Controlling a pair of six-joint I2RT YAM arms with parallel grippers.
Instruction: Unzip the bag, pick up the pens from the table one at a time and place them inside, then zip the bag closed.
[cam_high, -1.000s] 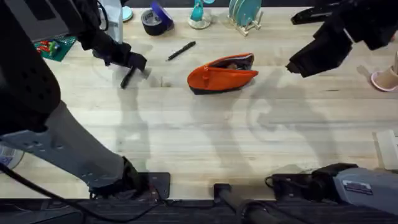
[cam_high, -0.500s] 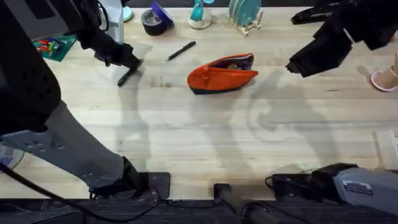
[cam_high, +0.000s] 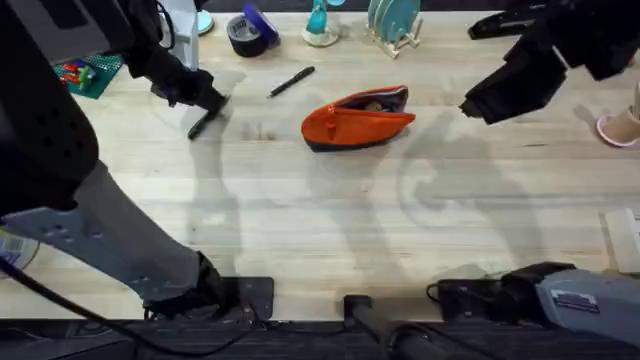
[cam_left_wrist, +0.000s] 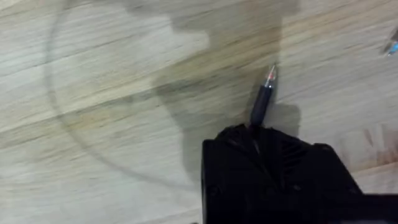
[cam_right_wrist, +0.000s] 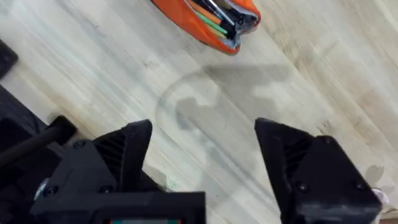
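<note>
**Left gripper closed on a pen, pouch lying open at mid-table**

The left gripper had its black fingers closed on one slim black pen, whose tip stuck out past them over the light wooden butcher-block table. The overhead view placed this grip left of the middle of the table, toward the back. The second slim black pen lay on the wood between that gripper and the oblong orange fabric pouch with a dark navy bottom strip.

The right gripper held nothing, its two black fingers spread wide above bare wood. The pouch lay near it, unzipped, with coloured pens showing in its mouth, near the middle of the table.
</note>
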